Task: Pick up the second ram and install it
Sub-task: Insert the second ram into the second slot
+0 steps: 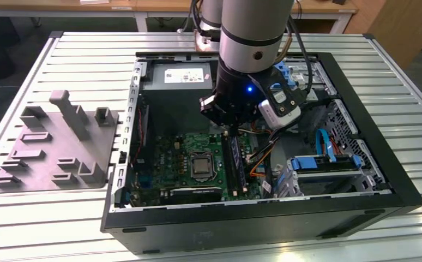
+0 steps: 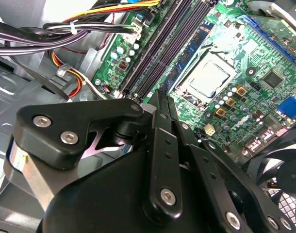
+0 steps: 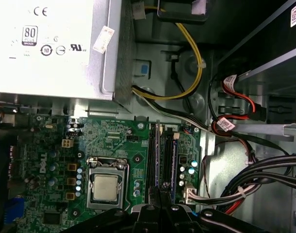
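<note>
Slatted metal table (image 1: pixel 29 218): a grey holder fixture (image 1: pixel 54 142) lies along the edge at the exterior view's left, its upright posts bare. An open computer case (image 1: pixel 385 180) occupies the middle of the table. Inside it, a grey power supply (image 1: pixel 178 76) with a white label sits in the far corner towards the exterior view's left, and the green motherboard (image 1: pixel 169 158) lies along the near edge below it, with the processor socket (image 1: pixel 198 164) near the board's middle. Just beyond the socket, towards the exterior view's right, runs the bank of memory slots (image 3: pixel 168 160). The second ram (image 3: pixel 157 155) appears to be held in the gripper's fingers just above the slots, showing a bluish face in the second wrist view (image 2: pixel 191 51). The gripper (image 1: pixel 229 126) hangs directly over this bank, with its tip at that stick in both wrist views (image 2: pixel 158 94) (image 3: pixel 163 187). The gripper is clamped on the stick. Blue drive caddies (image 1: pixel 320 164) sit by the case's edge at the exterior view's right.
</note>
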Action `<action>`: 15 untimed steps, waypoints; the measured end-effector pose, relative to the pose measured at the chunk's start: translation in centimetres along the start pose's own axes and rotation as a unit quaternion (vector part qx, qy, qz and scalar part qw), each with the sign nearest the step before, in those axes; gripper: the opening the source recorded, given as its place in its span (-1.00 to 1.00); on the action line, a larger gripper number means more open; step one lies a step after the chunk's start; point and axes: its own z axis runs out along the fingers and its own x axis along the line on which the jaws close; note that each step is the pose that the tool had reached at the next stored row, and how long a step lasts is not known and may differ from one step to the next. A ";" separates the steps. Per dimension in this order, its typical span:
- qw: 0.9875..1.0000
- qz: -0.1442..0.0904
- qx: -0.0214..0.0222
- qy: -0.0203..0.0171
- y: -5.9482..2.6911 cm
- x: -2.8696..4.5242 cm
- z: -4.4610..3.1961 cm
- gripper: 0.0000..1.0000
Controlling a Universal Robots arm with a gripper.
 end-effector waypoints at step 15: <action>1.000 0.005 0.002 0.000 -0.02 0.01 0.26 -0.77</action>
